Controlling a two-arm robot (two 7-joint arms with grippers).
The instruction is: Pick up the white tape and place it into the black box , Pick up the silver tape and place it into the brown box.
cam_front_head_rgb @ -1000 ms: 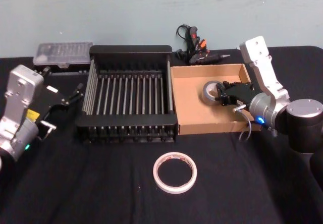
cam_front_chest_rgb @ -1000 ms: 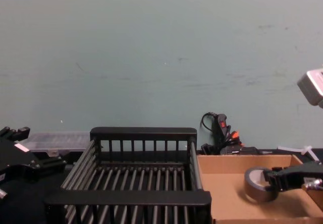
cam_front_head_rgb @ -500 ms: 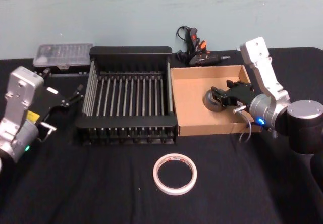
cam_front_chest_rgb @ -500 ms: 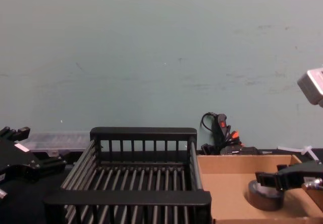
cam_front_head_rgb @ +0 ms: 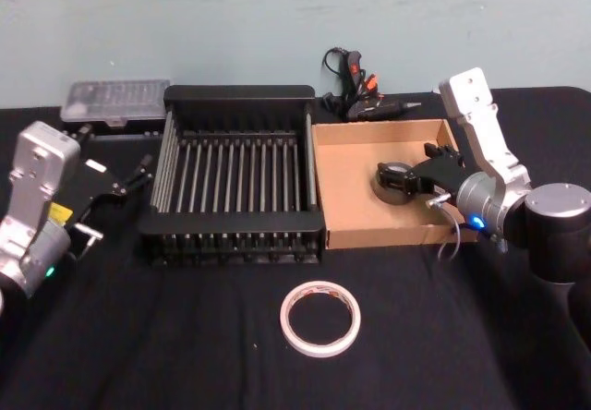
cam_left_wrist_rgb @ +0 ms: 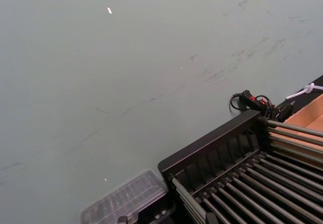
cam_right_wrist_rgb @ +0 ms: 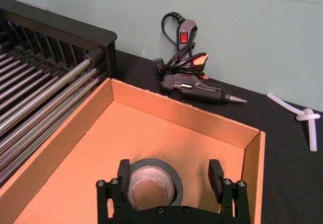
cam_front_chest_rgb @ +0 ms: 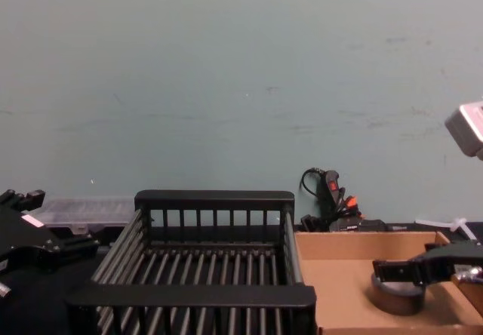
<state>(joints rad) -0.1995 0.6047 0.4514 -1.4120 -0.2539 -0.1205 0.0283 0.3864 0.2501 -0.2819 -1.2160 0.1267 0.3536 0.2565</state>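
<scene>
Altogether two tape rolls and two boxes sat on the bench [cam_front_head_rgb: 185, 355]. Directly between the spread fingers of the right end effector [cam_right_wrist_rgb: 169, 176] lay the silver tape [cam_right_wrist_rgb: 151, 181], flat on the floor of the brown box [cam_front_head_rgb: 346, 188], its fingers apart and not pressing the roll. Beyond that end effector the box's far wall stood close; toward the black box [cam_front_head_rgb: 235, 184] bare cardboard lay open. Well clear of it, on open bench in front of both boxes, lay the white tape [cam_front_head_rgb: 320, 317]. Off beside the black box's outer side, the left end effector [cam_front_head_rgb: 125, 179] hung idle, its fingers fully parted.
</scene>
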